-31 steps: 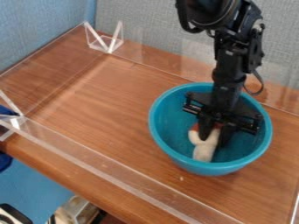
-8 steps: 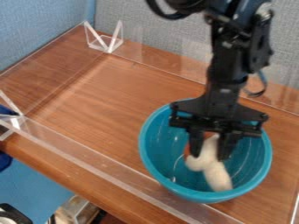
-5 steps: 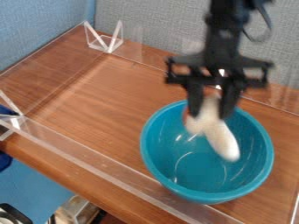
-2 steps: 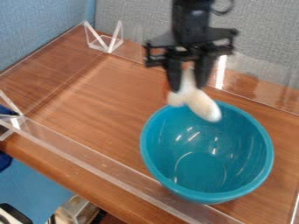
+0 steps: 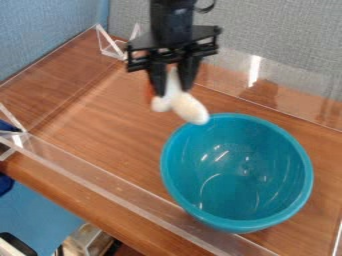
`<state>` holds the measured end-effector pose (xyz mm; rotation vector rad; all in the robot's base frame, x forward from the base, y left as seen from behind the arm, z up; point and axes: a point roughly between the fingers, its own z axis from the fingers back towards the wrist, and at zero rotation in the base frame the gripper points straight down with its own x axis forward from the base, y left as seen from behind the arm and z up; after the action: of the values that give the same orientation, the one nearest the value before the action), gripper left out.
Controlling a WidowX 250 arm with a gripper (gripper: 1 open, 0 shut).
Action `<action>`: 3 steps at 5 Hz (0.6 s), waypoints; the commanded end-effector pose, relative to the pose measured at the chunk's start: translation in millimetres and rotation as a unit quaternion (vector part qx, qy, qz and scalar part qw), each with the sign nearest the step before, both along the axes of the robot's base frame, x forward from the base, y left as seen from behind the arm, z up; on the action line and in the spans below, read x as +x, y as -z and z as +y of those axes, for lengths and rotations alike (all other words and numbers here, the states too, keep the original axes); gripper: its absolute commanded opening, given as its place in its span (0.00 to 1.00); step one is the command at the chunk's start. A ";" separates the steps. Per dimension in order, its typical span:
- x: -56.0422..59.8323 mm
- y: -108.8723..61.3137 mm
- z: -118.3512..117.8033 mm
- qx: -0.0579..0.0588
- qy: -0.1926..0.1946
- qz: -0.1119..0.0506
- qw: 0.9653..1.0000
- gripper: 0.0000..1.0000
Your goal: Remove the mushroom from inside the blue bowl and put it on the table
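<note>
Camera view: pincer (image 5: 170,88) clamped on mushroom (image 5: 179,105), above counter (image 5: 94,110); blue bowl (image 5: 241,172) below and to its right.

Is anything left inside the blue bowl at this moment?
Nothing shows inside the blue bowl: only its glossy floor and walls with reflections. Its near inner wall is hidden by the rim. The mushroom hangs from the gripper, above the table beside the bowl's far-left rim.

The cream-white mushroom (image 5: 179,104) hangs tilted, pinched in the pincer (image 5: 170,88) above the wood-grain table (image 5: 94,110). The glossy teal-blue bowl (image 5: 239,170) sits below-right of the pincer.
</note>
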<state>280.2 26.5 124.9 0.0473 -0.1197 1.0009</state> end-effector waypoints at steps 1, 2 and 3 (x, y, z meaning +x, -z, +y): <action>-7.1 1.4 26.1 0.036 -0.068 -0.020 0.997 0.00; -15.6 15.8 43.1 0.064 -0.114 -0.018 0.991 0.00; -22.6 44.3 48.9 0.087 -0.136 -0.016 0.987 0.00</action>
<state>254.6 73.7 73.2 0.2233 -0.2052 1.2524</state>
